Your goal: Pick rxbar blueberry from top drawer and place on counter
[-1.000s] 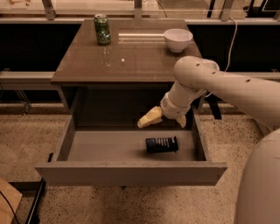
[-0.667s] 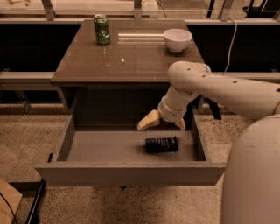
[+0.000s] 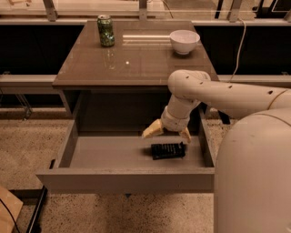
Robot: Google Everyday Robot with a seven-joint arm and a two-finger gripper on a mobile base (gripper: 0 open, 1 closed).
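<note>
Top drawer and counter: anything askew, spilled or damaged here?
Nothing stands out. The rxbar blueberry lies flat in the open top drawer, right of centre, with the gripper open close above it. On the counter the green can and white bowl stand upright, no spill.

Robot test station, most likely in a lab or an office building

The gripper (image 3: 169, 133) hangs with its fingers spread apart inside the open top drawer (image 3: 122, 179) of a plain grey cabinet that stands alone. Higher up and behind the gripper is the glossy brown counter (image 3: 136, 63), where a green can (image 3: 106, 30) stands to the back left and a white bowl (image 3: 184, 41) almost straight behind. Left of the gripper and lower lies a speckled, stone-like floor (image 3: 27, 136), as in a public building. Far behind the gripper there are metal posts (image 3: 50, 9) and dark panels (image 3: 27, 45), and to its back right a loose cable (image 3: 238, 52) hangs down.
</note>
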